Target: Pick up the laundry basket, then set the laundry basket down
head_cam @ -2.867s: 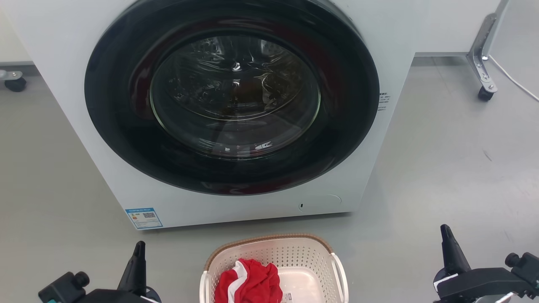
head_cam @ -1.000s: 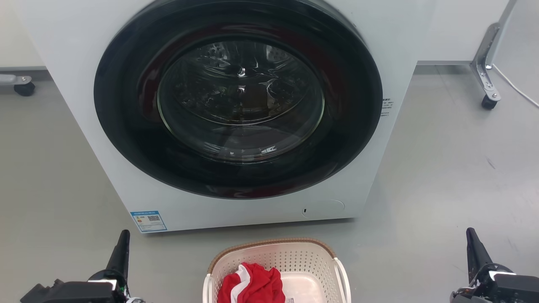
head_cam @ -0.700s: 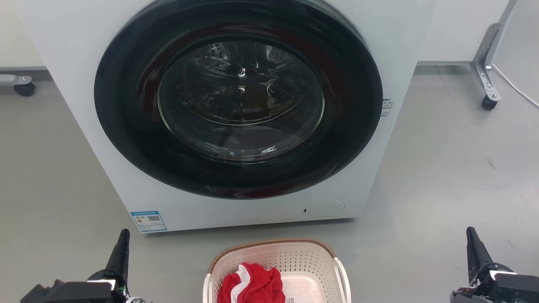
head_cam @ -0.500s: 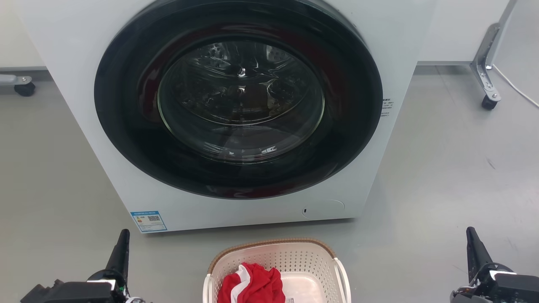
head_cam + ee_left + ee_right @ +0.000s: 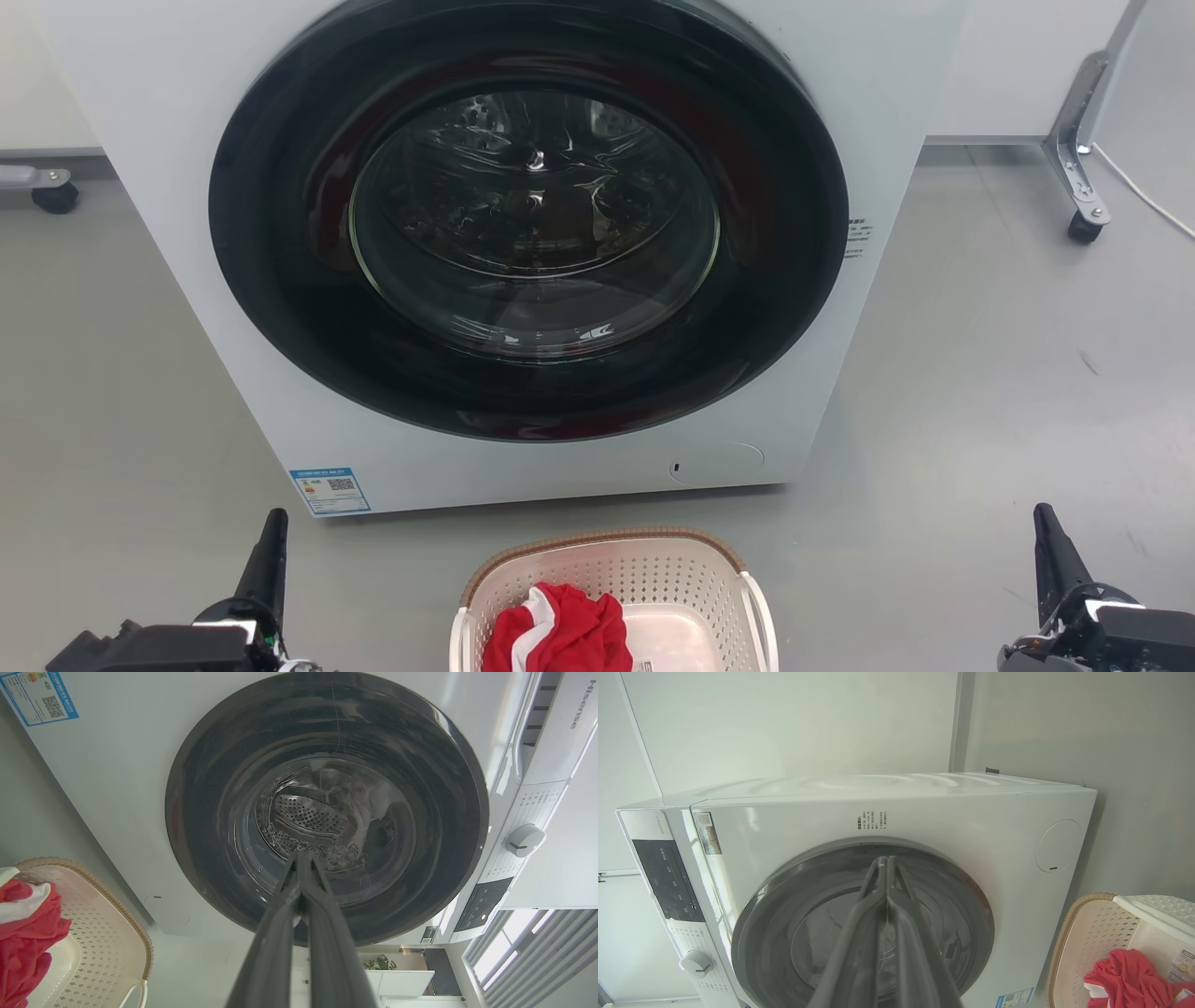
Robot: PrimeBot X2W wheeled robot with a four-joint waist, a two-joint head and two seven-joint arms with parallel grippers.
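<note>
Fingers on both arms are pressed together at the tips and hold nothing. You read that in the wrist views, where the left gripper [image 5: 301,858] and the right gripper [image 5: 883,861] each point at the washing machine [image 5: 859,84] and its closed round door [image 5: 527,219].

From the head you get the layout instead. Each gripper rises as a single dark spike at a lower corner, left [image 5: 269,551] and right [image 5: 1047,546]. The laundry basket [image 5: 597,539] sits on the grey floor [image 5: 1008,373] between them, well apart from both. It is near the foot of the machine without touching it, and its near end is cut off by the frame edge.

A red and white cloth [image 5: 560,630] lies bunched in the basket's left half. Your left wrist view adds the machine's dial [image 5: 525,840] and dark control panel [image 5: 481,903]. A castered metal leg [image 5: 1074,159] stands far right.
</note>
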